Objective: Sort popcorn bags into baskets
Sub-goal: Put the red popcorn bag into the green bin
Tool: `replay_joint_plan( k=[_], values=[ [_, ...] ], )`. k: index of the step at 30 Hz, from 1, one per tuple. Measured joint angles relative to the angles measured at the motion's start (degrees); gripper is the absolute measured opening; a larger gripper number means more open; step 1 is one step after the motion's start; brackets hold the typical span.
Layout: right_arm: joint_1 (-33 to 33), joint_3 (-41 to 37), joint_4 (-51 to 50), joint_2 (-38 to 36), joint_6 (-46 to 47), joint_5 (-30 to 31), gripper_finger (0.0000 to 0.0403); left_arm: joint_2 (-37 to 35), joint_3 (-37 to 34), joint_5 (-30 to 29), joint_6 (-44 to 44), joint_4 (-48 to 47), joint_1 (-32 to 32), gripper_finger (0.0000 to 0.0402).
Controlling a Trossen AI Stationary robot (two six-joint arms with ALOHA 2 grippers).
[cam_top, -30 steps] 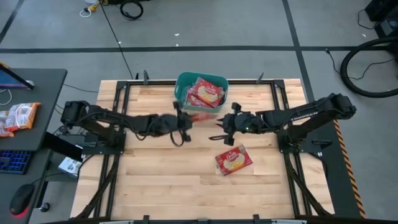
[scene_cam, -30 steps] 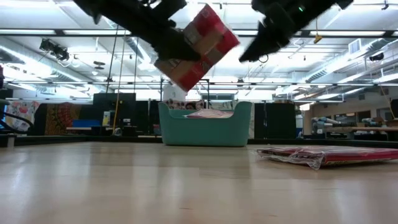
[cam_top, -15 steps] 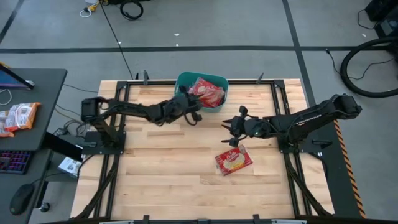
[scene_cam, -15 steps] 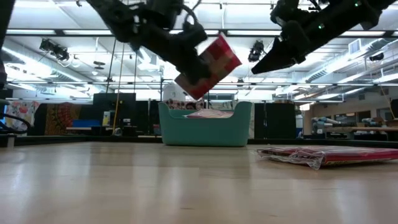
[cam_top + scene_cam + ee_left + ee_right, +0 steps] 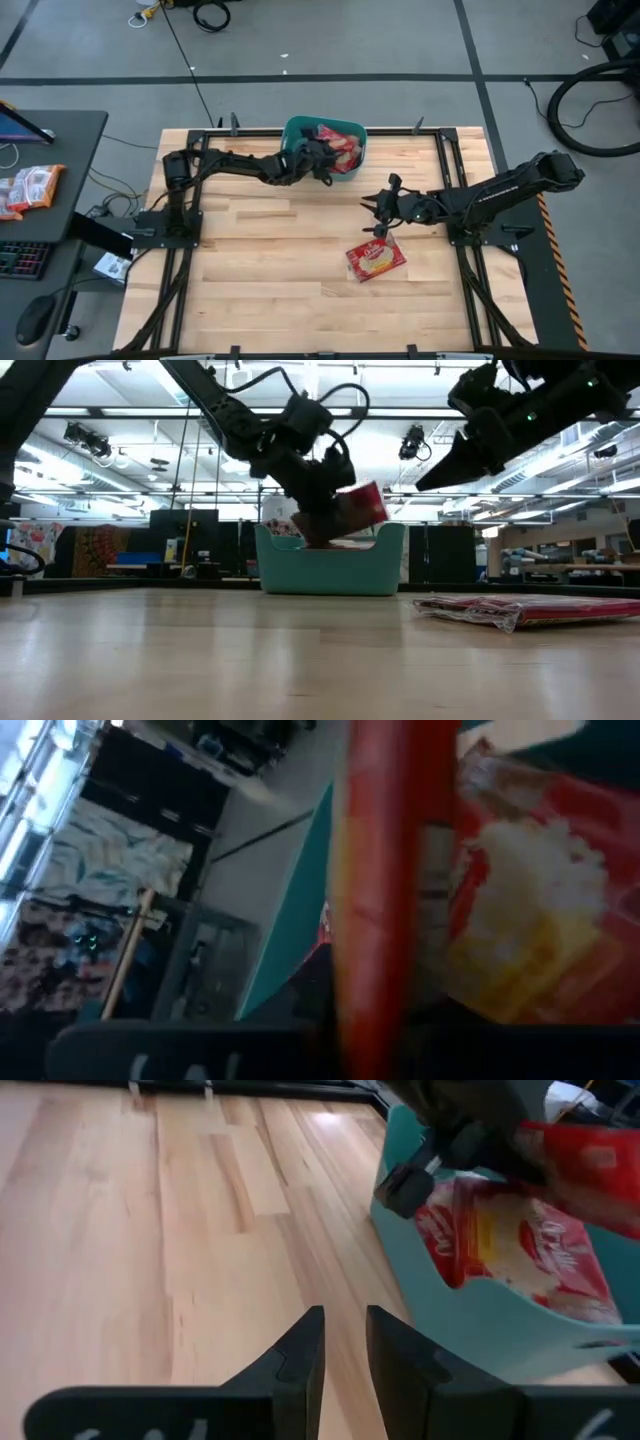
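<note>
The teal basket [image 5: 324, 147] stands at the table's far edge with red popcorn bags [image 5: 346, 152] lying in it. My left gripper [image 5: 322, 162] reaches over the basket's near rim, shut on another red popcorn bag [image 5: 358, 512]. One squarish popcorn bag [image 5: 376, 258] with a yellowish round picture lies flat on the table to the right of the middle. My right gripper [image 5: 378, 220] hovers above the table just beyond that bag. It is open by a narrow gap [image 5: 345, 1345] with nothing between its fingers. My left gripper holds the red bag by one end [image 5: 340, 520], coming from the table's left and slanting down. The bag juts out past the fingers, tilted, over the basket's inside [image 5: 330, 550], lifted clear of the table. The wrist view shows the bag edge-on [image 5: 385, 870], and the fingers themselves are hidden.
Black metal rails [image 5: 190, 200] frame the wooden table. A desk at the left carries a keyboard and orange-edged packets [image 5: 30, 187]. Bare wood [image 5: 260, 270] spreads over the near half of the table.
My left gripper has carried the red bag from the table's middle toward the far edge and down. The bag now hangs over the basket at rim height instead of high in front of it. My right gripper has drawn back a little toward the right edge and sunk slightly.
</note>
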Motion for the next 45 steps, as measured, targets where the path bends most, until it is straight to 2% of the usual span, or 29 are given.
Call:
replay_joint_plan(
  k=[3,8,12,14,16,19,22,25,30,32,35,40,45],
  values=[
    [0.34,-0.6,1.15,0.11,-0.02,0.0,0.0082,0.15,0.26,0.4,-1.32,-2.03,-0.03,0.0072],
    [0.93,-0.98,0.02,-1.05,-0.19,0.45,0.0082,-1.5,1.25,8.1,-5.96,-5.77,-0.37,0.0125],
    [1.35,-0.93,0.68,-1.4,-0.53,0.43,0.0082,-2.87,4.77,13.08,-11.24,-15.03,0.06,0.016],
    [1.52,-0.91,1.61,-1.4,-0.54,0.48,0.0081,-2.9,7.23,13.37,-14.8,-21.76,0.86,0.017],
    [1.78,-0.91,1.58,-1.59,-0.67,0.43,0.0081,-2.83,9.22,16.32,-17.1,-26.77,1.74,0.0174],
    [2.11,-0.91,1.95,-1.73,-0.65,0.41,0.0081,-2.75,9.73,22.06,-19.79,-29.65,2.37,0.0176],
    [2.65,-0.91,1.96,-1.77,-0.65,0.41,0.0081,-2.59,9.71,23.65,-20.26,-31.76,1.52,0.0176],
    [3.21,-0.91,2.1,-1.77,-0.65,0.42,0.0081,-2.59,9.69,21.16,-18.32,-32.79,0.6,0.0176],
    [3.74,-0.91,2.44,-1.77,-0.81,0.41,0.0081,-2.59,9.69,12.59,-12.46,-30.85,-0.58,0.0175],
    [3.83,-0.91,2.44,-1.77,-0.86,0.41,0.0081,-2.59,9.67,11.38,-10.2,-30.08,-0.84,0.0168],
    [3.87,-0.91,2.43,-1.77,-0.9,0.43,0.0081,-2.59,9.65,8.81,-7.45,-27.67,-1.78,0.0141],
    [3.93,-0.91,2.43,-1.77,-1.09,0.43,0.0081,-2.59,9.65,-0.42,0.36,-21.45,-3.51,0.0079],
    [3.92,-0.91,2.43,-1.77,-1.09,0.41,0.0081,-2.59,9.65,-3.35,3.86,-18.44,-2.31,0.0034]
  ],
)
